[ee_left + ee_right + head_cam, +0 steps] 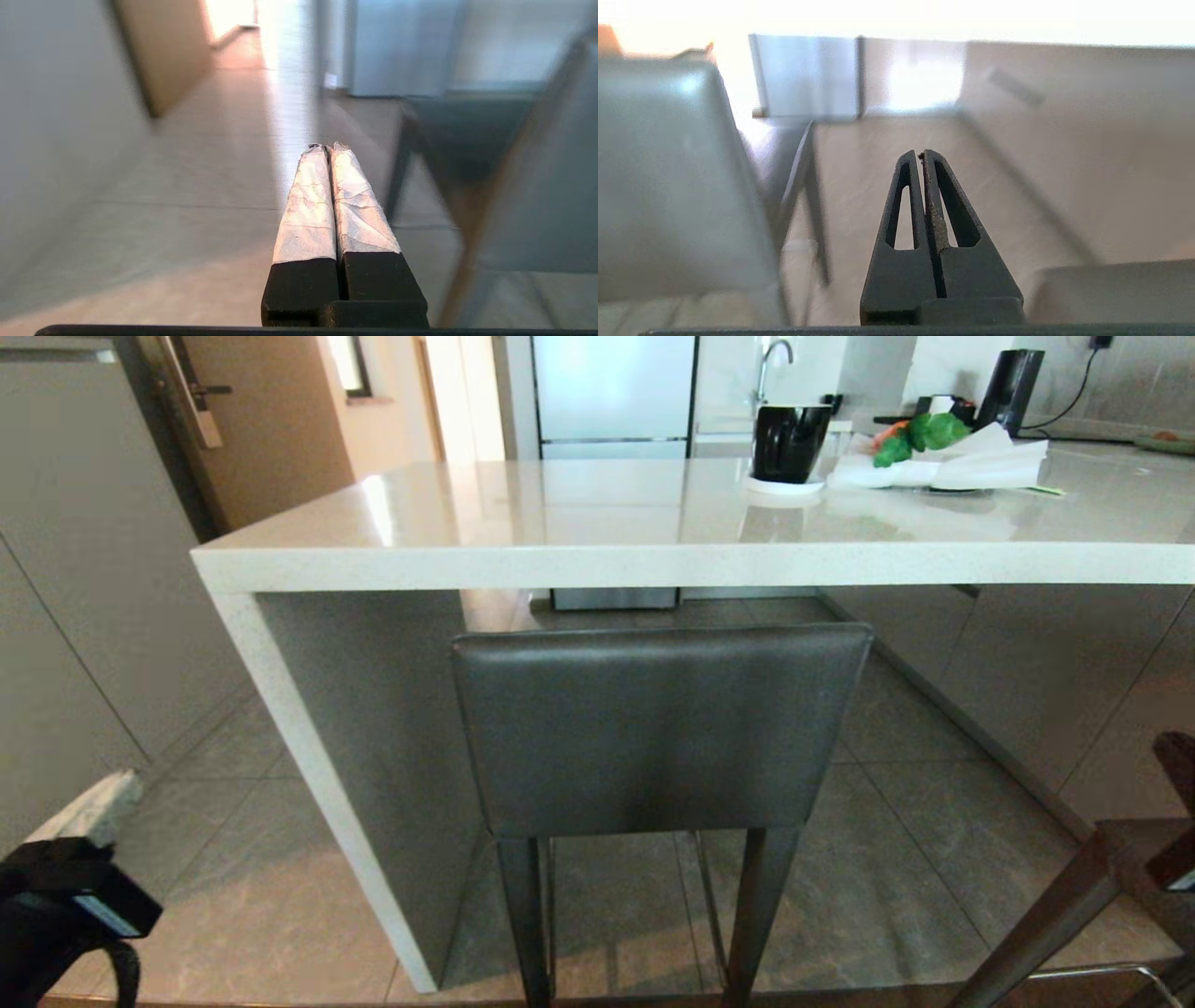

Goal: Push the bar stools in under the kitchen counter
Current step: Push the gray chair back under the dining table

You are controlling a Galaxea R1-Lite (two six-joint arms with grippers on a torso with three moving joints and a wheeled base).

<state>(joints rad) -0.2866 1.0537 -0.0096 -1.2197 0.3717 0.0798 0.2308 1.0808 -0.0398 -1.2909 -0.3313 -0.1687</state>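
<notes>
One bar stool [658, 728] stands in front of me with its dark grey backrest just below the thick edge of the white kitchen counter [653, 560]. Its seat is hidden behind the backrest. A slanted leg and metal footrest bar of a second stool [1055, 915] show at the lower right. My left gripper [93, 807] hangs low at the left, outside the counter's side panel, its taped fingers shut on nothing [328, 147]. My right gripper [920, 153] is shut and empty, to the right of the first stool's backrest [668, 177] and touching nothing.
The counter's white side panel [308, 775] stands left of the stool. On the counter sit a black pot [789, 441], white paper with greens [943, 462] and a black appliance [1010, 390]. Grey cabinets [75, 616] line the left, a fridge [611, 392] stands beyond.
</notes>
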